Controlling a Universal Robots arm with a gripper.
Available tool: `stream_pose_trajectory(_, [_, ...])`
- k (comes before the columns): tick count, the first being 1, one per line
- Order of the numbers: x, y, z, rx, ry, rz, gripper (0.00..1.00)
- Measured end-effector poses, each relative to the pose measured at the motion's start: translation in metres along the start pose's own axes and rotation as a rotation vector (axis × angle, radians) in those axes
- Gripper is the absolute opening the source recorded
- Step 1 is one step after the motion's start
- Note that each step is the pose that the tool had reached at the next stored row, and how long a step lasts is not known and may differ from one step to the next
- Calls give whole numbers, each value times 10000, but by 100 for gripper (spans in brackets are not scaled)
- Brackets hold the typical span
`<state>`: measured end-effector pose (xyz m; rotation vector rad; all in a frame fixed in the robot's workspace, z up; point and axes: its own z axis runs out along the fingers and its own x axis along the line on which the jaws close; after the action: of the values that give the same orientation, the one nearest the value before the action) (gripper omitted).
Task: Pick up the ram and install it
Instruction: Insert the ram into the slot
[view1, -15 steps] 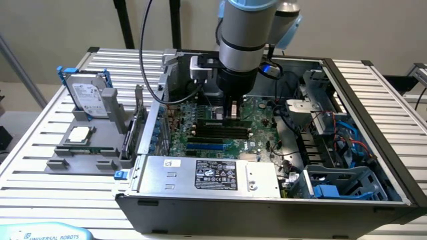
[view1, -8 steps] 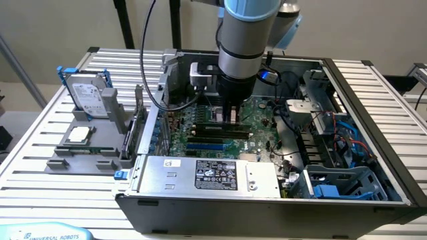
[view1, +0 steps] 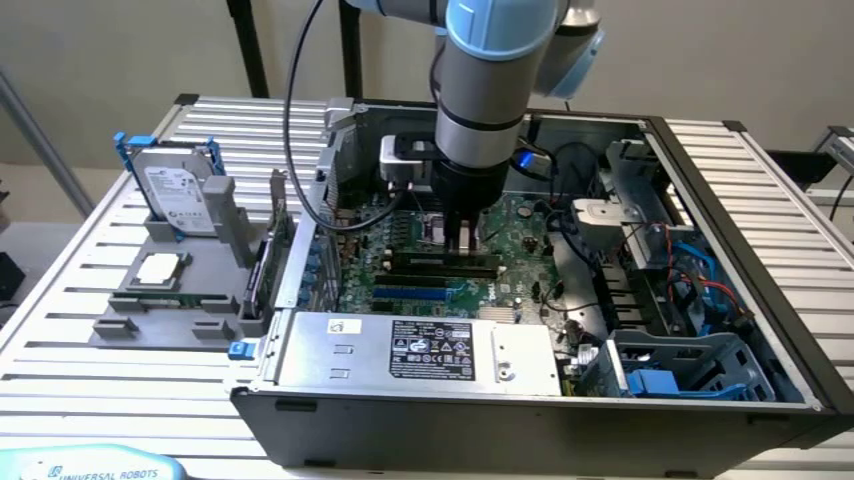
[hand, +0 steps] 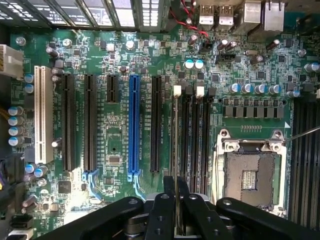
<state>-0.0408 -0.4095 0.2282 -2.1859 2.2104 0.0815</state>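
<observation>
The ram (hand: 175, 135) shows edge-on as a thin strip standing in a memory slot beside the white latches (hand: 176, 90) on the green motherboard (hand: 115, 145). My gripper (hand: 176, 184) is shut on the ram, with one black finger (hand: 168, 192) on each side of its top edge. In the exterior view the gripper (view1: 462, 238) reaches straight down into the open computer case (view1: 534, 410), its tips at the dark memory slots (view1: 434, 262) in the middle of the board.
Next to the slots are the open processor socket (hand: 248, 175) and a blue expansion slot (hand: 134, 125). A silver power supply (view1: 427, 350) lines the case front and cables (view1: 694, 290) fill its right. Outside, on the exterior view's left, a grey holder (view1: 160, 320) carries a hard drive (view1: 178, 190) and a processor chip (view1: 158, 268).
</observation>
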Motion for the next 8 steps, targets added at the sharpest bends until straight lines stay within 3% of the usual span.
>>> stream_pose_trajectory(8, [-32, 1, 11, -1, 2, 12, 13])
